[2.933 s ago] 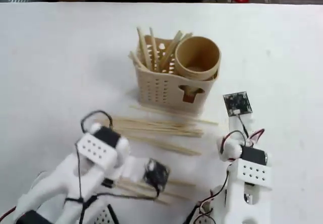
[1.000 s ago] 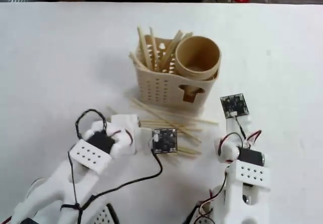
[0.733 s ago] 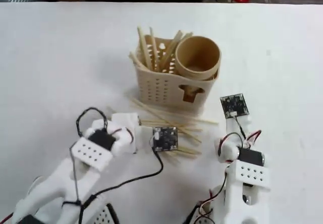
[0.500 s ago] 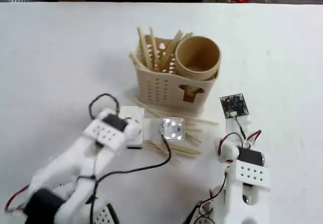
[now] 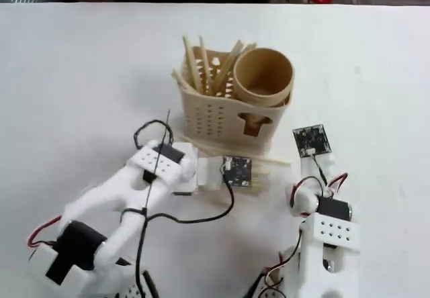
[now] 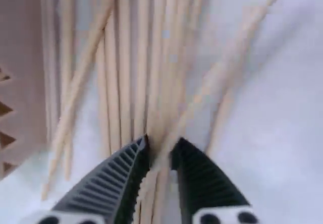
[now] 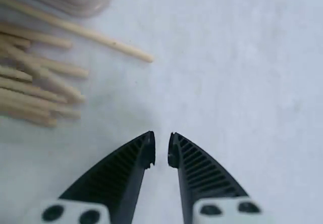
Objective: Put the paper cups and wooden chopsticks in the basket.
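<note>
- Near the table's middle, on the near-edge side of the basket [image 5: 225, 120]: loose wooden chopsticks [image 6: 126, 82], long axes roughly parallel to the table's near edge.
- My left gripper [image 6: 159, 151]: down on the pile and pinched onto a stick; the nearer arm.
- My right gripper [image 7: 160, 141]: closed and empty, over bare table off the sticks' ends.
- Paper cup [image 5: 262, 76]: already inside the basket.
- Judged: open room above for lifting; the basket wall stands just beyond.

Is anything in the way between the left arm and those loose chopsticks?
Nothing visible: the left gripper sits right on the loose chopsticks, jaws around a stick, just in front of the basket.
</note>
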Controlling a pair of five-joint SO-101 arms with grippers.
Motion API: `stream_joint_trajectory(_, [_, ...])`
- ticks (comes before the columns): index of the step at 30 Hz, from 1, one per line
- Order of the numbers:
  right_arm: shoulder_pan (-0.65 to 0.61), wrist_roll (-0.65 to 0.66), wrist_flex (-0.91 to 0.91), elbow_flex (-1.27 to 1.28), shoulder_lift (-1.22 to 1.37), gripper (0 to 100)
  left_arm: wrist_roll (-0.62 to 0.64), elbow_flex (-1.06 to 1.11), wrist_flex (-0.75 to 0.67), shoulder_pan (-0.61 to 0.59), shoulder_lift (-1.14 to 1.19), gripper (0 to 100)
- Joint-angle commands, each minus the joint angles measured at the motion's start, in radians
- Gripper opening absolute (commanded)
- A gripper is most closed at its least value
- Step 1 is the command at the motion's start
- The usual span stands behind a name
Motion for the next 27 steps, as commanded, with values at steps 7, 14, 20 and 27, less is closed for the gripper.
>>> stream_joint_trajectory(7, [-0.013,-0.003,-0.018,-0.008,-0.019,6.3,0.009,-0.043,0.078,0.008,-0.139,5])
stream_joint_trajectory(14, [-0.015,-0.003,-0.018,-0.008,-0.019,6.3,0.011,-0.044,0.175,0.002,-0.302,5])
stream_joint_trajectory(20, [-0.015,-0.003,-0.018,-0.008,-0.019,6.3,0.009,-0.044,0.287,0.013,-0.479,4])
stream_joint_trajectory(27, [-0.015,-0.003,-0.018,-0.008,-0.019,6.3,0.031,-0.032,0.308,0.021,-0.565,2])
